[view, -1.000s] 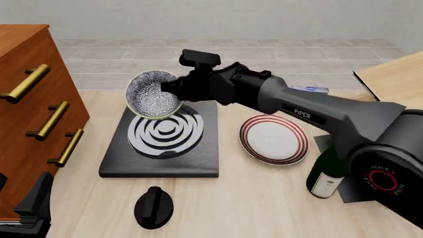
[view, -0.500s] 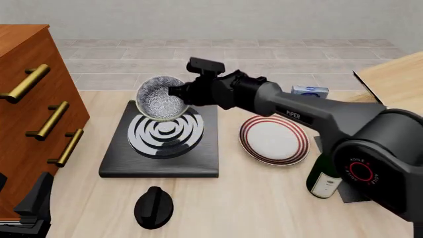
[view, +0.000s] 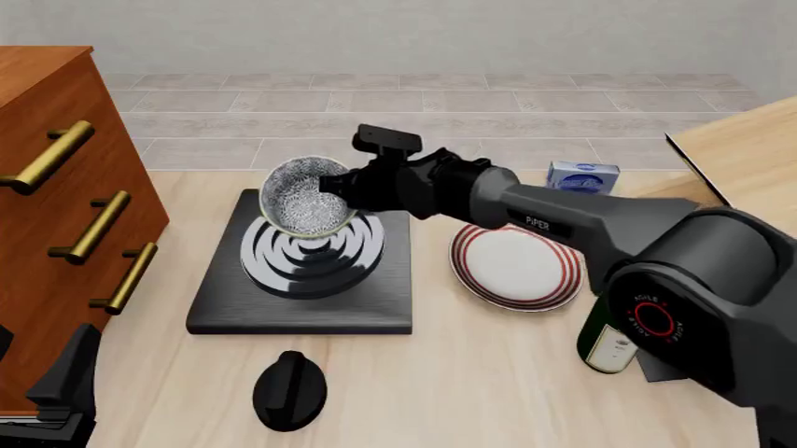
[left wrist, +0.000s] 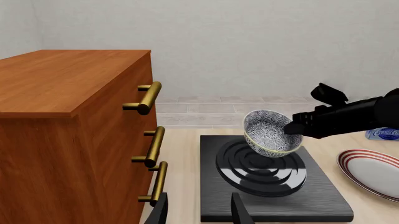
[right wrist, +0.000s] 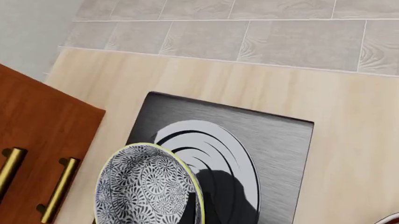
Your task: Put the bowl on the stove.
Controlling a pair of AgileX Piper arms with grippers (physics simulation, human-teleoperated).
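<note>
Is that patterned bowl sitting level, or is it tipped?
Tipped. The bowl hangs tilted above the stove, held at its rim by the right gripper, not yet set down.

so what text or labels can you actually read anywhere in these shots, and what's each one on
"PiPER": white lettering on the right arm forearm, front view.
"AGILEX": red ring text on the right arm's round base joint cap, only just legible.
Blue box at the back of the table: print too small to read.
Wine bottle: pale label, no readable text.
Bowl, stove, plate, knob, drawer cabinet: no text.
</note>
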